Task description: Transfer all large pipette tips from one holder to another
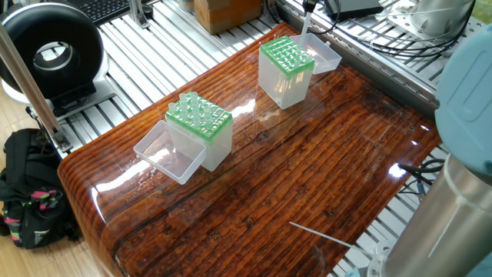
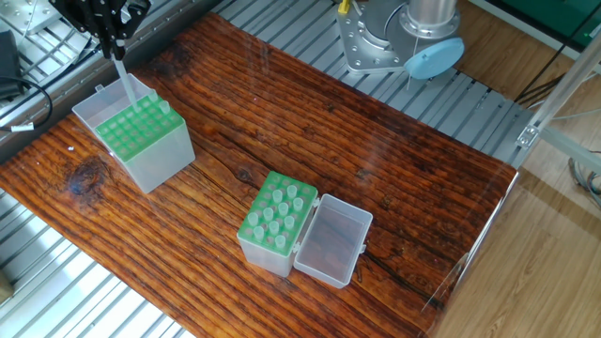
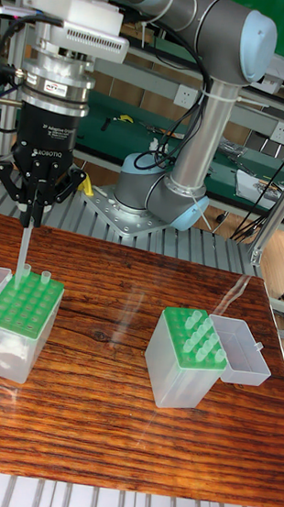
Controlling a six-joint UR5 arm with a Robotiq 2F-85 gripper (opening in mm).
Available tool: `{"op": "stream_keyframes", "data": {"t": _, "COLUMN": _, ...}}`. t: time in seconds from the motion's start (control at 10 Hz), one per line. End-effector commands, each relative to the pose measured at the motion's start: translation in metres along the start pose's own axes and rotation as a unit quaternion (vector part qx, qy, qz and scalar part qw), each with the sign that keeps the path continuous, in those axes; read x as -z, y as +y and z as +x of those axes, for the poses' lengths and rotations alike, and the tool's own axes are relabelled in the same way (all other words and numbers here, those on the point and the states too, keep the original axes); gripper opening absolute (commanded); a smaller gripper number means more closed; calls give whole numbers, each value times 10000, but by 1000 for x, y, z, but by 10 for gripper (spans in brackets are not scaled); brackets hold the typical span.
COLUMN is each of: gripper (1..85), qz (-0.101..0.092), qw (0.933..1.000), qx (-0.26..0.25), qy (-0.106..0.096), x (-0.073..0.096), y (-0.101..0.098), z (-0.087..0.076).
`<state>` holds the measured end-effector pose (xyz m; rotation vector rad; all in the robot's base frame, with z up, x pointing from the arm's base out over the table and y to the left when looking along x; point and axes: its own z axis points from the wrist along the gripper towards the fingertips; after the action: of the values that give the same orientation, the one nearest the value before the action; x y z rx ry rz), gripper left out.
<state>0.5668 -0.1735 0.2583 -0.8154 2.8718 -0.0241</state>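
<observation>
My gripper [image 3: 32, 210] hangs over the back left corner of the left holder [image 3: 10, 339] and is shut on one large pipette tip [image 3: 23, 248], held upright. The tip's lower end is level with the green rack top; whether it sits in a hole I cannot tell. The same gripper [image 2: 115, 44] and tip [image 2: 124, 80] show above the far holder [image 2: 150, 155], which has two tips [image 2: 158, 106] in its back row. The other holder [image 2: 277, 221] carries several tips. At the top edge of one fixed view is the held tip [image 1: 304, 23], above the holder [image 1: 286, 73].
Both boxes have clear lids hanging open: one lid [image 2: 331, 246] beside the near holder, one lid [image 1: 326, 55] behind the far one. The arm's base [image 2: 394, 42] is bolted at the table's edge. Cables [image 1: 384, 38] run along the aluminium rails.
</observation>
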Motion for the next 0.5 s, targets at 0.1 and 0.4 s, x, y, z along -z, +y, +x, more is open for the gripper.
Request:
{"op": "stream_keyframes", "data": {"t": 0.1, "gripper": 277, "qz": -77, "qw": 9999, "qx": 62, "qy": 25, "x": 1, "y": 4, "z": 2}}
{"op": "stream_keyframes", "data": {"t": 0.4, "gripper": 320, "qz": -105, "qw": 9999, "qx": 77, "qy": 70, "x": 1, "y": 5, "z": 4}}
